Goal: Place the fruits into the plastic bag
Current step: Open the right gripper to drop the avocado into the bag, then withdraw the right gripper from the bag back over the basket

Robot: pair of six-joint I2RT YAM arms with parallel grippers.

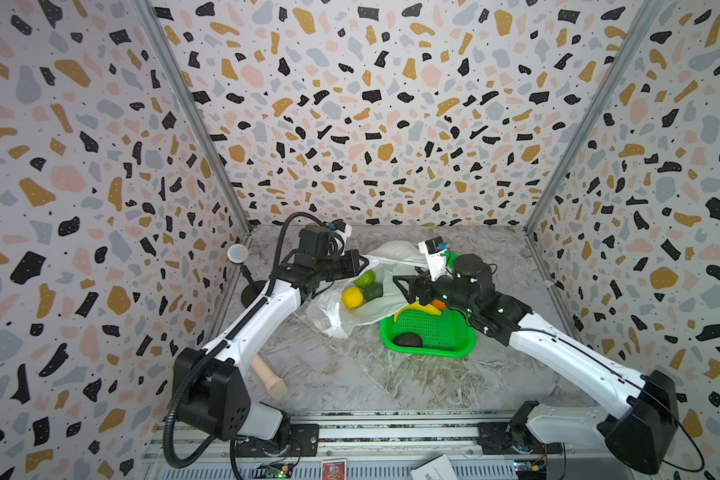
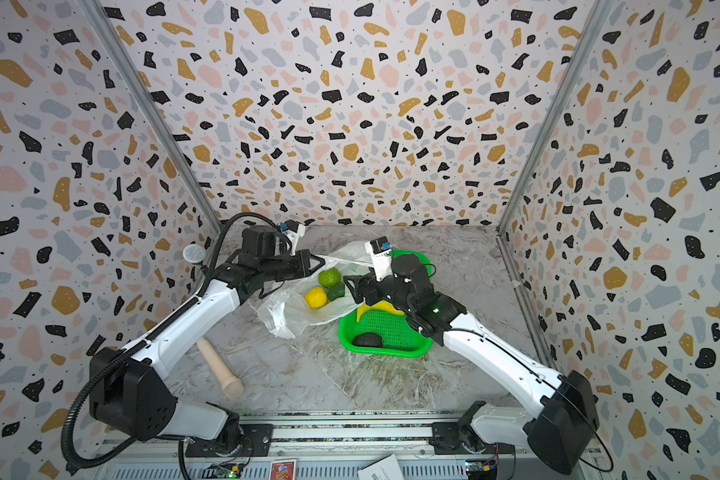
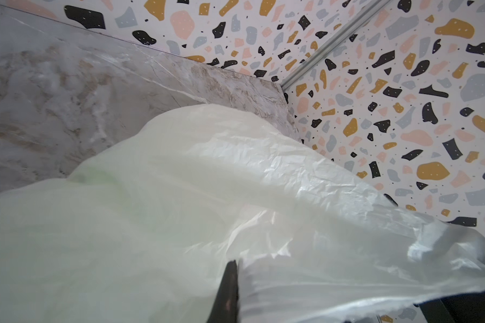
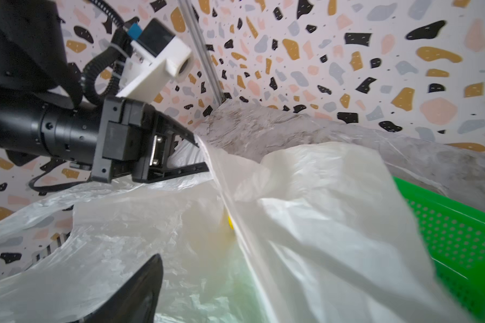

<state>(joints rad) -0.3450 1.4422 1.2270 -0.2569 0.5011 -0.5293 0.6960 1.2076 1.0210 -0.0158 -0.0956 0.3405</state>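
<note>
Bag [image 1: 329, 318], white and crinkled, spread on the table just left of the basket [image 1: 427, 354] and touching the basket's left rim. Inside the bag's open mouth, beside the basket: lemon [image 1: 352, 298], bumpy green fruit [image 1: 364, 278] and dark green avocado [image 1: 373, 292], all three touching. Within the basket: black avocado [image 1: 408, 340] against the near wall, banana [image 1: 416, 309] at the far-left edge, orange [image 1: 438, 304] partly hidden under the right arm. Beyond the basket's far-left corner, left gripper [image 1: 366, 263] pinched tight on the bag's upper rim, plastic pulled taut from its tip. Over the basket's left rim, above the bag mouth, right gripper [image 1: 400, 288] with jaws spread wide, nothing between them. Well left of the basket, clear of the bag: peg [image 1: 269, 376] and microphone [image 1: 238, 252].
</note>
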